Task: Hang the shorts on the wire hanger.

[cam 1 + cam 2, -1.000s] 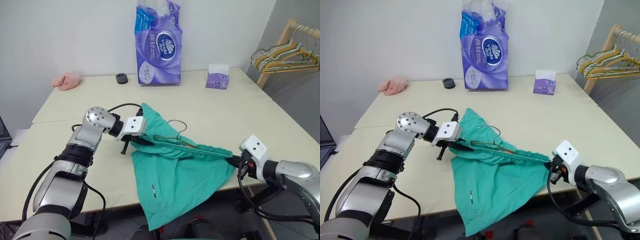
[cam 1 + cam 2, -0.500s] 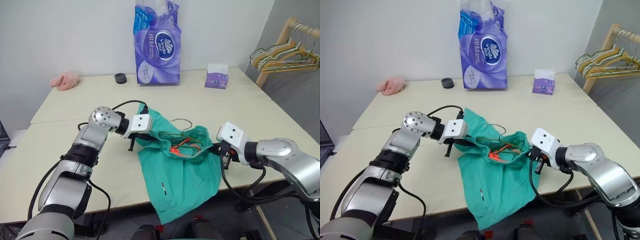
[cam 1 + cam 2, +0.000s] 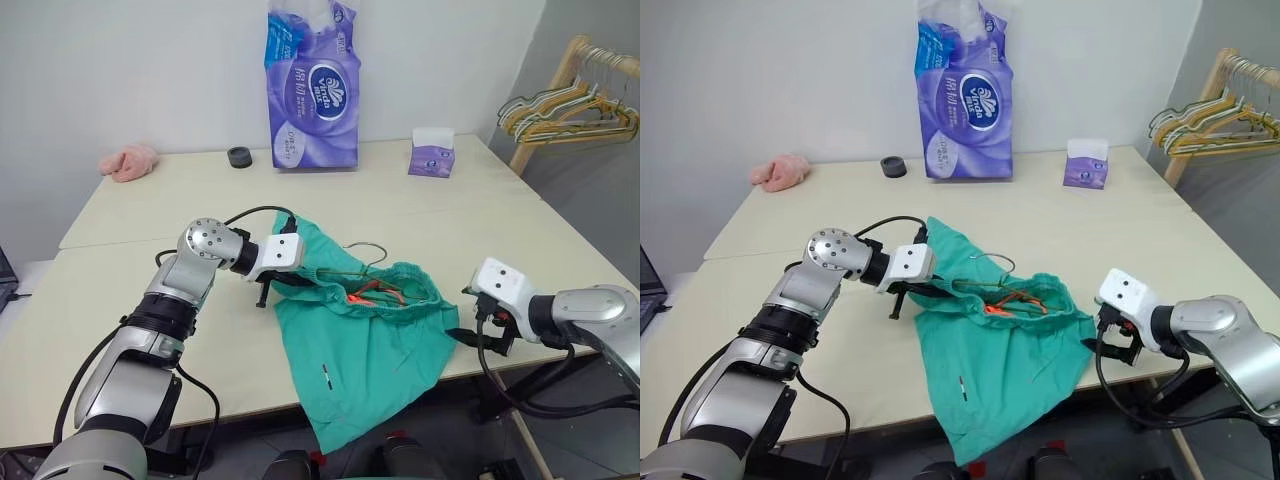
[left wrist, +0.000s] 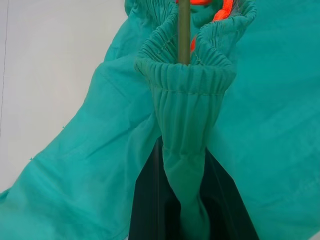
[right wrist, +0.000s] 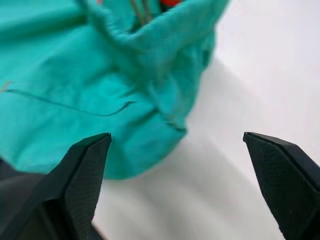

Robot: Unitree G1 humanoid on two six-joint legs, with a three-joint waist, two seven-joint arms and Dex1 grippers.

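Teal shorts (image 3: 365,340) bunched on the table (image 3: 120,300), hem over the 6 o'clock edge.
Left gripper (image 4: 192,200) pinches the gathered waistband around the wire hanger (image 4: 183,30); right gripper (image 5: 175,165) spread wide, holding nothing.

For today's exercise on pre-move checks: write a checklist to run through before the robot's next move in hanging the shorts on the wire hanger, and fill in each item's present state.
1. Left end effector shut on the waistband of the shorts: ok.
2. Wire hanger inside the waistband opening, hook sticking out over the table: ok.
3. Right end effector gripping the other waistband end: not ok; it is open, clear of the fabric.
4. Waistband stretched flat along the hanger: not ok; it lies bunched.
5. Hanger's far end seated inside the shorts: cannot tell.
6. Shorts fully on the table: not ok; one leg hangs over the front edge.
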